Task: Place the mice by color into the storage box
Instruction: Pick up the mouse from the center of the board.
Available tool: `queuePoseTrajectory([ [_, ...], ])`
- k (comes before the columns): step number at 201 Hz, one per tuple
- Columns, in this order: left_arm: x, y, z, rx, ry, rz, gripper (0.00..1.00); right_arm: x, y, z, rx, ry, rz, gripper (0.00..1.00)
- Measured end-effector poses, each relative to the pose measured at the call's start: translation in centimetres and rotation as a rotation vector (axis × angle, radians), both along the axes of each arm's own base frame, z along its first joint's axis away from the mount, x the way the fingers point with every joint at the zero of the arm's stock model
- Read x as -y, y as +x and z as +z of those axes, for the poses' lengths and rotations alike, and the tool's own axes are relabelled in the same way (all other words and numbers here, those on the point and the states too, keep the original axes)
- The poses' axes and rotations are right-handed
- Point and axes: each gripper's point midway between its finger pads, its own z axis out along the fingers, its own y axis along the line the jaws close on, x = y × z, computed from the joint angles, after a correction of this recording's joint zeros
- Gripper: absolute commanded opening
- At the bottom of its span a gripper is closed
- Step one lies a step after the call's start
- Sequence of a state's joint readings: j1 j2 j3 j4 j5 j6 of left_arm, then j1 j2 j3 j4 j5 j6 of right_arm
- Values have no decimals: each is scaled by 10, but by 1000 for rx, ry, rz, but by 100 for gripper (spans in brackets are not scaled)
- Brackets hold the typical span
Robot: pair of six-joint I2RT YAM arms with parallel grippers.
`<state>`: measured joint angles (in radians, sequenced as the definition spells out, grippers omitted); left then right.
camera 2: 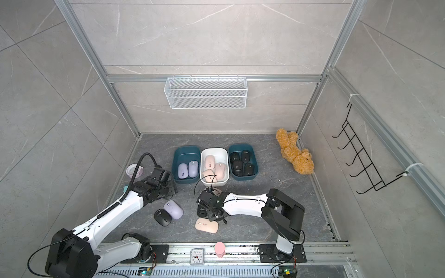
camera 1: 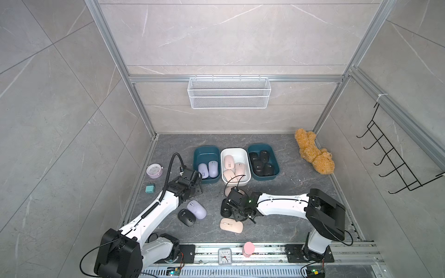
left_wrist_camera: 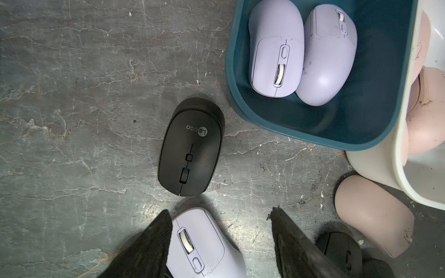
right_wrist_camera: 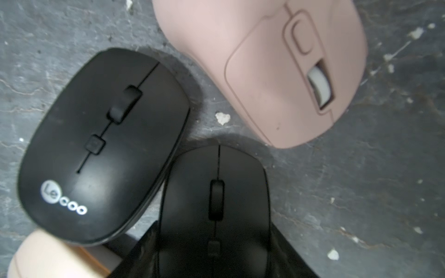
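Right gripper [right_wrist_camera: 214, 225] clamped on black mouse [right_wrist_camera: 215, 192], left gripper [left_wrist_camera: 219, 210] spread over lavender mouse [left_wrist_camera: 204, 245]; I'd lift straight up, since the second black mouse [right_wrist_camera: 101, 144] touches it.

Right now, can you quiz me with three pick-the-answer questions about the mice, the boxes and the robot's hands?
1. Where are the boxed pink mice?
A. white middle box
B. wire basket
C. on the teddy

2. How many lavender mice lie in the left teal box?
A. one
B. two
C. five

3. The left gripper is:
A. open, holding nothing
B. clamped on a pink mouse
C. holding the clock

Answers: 1 A, white walls surround them; 2 B, two lie side by side; 3 A, its fingers stand apart, pinching nothing.
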<state>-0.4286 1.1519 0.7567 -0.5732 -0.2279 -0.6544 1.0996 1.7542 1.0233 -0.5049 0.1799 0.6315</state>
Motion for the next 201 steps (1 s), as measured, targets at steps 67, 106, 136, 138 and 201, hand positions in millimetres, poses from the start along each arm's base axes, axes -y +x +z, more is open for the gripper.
queuePoseTrajectory([
  [67, 0, 0, 5, 19, -9, -2, 68, 1, 2, 24, 35, 40, -8, 54],
  [106, 0, 0, 10, 38, -16, -3, 68, 3, 7, 60, 100, 103, -19, 54],
  [136, -1, 0, 15, 57, -21, -2, 68, 5, 14, 88, 162, 132, -25, 54],
  [138, -1, 0, 15, 58, -20, -2, 68, 5, 15, 90, 167, 134, -24, 54],
  [201, 1, 3, 26, 80, -25, -8, 68, 21, 57, 151, 326, 170, -51, 55],
])
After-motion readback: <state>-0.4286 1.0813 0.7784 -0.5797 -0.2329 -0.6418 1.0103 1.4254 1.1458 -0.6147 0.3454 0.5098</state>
